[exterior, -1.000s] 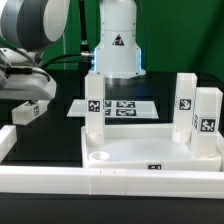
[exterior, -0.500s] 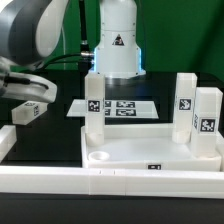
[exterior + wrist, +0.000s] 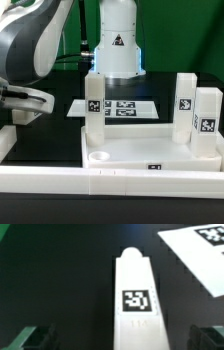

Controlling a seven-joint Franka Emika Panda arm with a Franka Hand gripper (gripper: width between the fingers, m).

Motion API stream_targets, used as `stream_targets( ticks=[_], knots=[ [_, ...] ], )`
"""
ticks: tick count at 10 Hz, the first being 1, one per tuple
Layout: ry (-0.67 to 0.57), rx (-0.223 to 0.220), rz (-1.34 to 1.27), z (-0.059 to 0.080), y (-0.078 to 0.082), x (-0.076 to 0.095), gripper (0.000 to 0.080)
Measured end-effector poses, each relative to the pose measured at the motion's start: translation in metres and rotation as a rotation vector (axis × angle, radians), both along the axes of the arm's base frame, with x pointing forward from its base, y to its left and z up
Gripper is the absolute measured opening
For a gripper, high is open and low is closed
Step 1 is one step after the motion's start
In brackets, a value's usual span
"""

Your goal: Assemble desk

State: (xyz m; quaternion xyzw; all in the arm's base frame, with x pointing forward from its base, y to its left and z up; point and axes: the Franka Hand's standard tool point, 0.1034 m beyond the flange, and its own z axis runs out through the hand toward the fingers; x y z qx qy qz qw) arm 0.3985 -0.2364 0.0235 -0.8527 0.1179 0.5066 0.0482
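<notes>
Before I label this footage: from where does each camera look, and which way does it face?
Exterior view: sits low off the arm, facing the tabletop with three upright legs, the robot base behind; the arm fills that view's left.
Wrist view: rides the wrist, looking down at a loose leg between the open gripper's fingers.
Shared: the marker board and that leg, partly hidden outside.

We see the exterior view low and close at the table's front, facing the arm's base (image 3: pixel 118 45). Our wrist view looks straight down on a leg (image 3: pixel 134 288).
</notes>
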Motion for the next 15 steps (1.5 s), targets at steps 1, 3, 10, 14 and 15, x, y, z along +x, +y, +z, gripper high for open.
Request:
stream_targets(
  ticks=[1, 3, 10, 14, 15],
  knots=[
    [-0.006, -0.001, 0.004, -0.005, 0.001, -0.002, 0.0649],
    [-0.008, -0.001, 0.006, -0.007, 0.002, -0.002, 0.0649],
    [-0.007, 0.0, 0.01, -0.007, 0.003, -0.001, 0.0287],
    [0.004, -0.001, -0.002, 0.04, 0.025, 0.016, 0.0287],
    [0.013, -0.016, -0.017, 0.053, 0.032, 0.022, 0.0288]
  ],
)
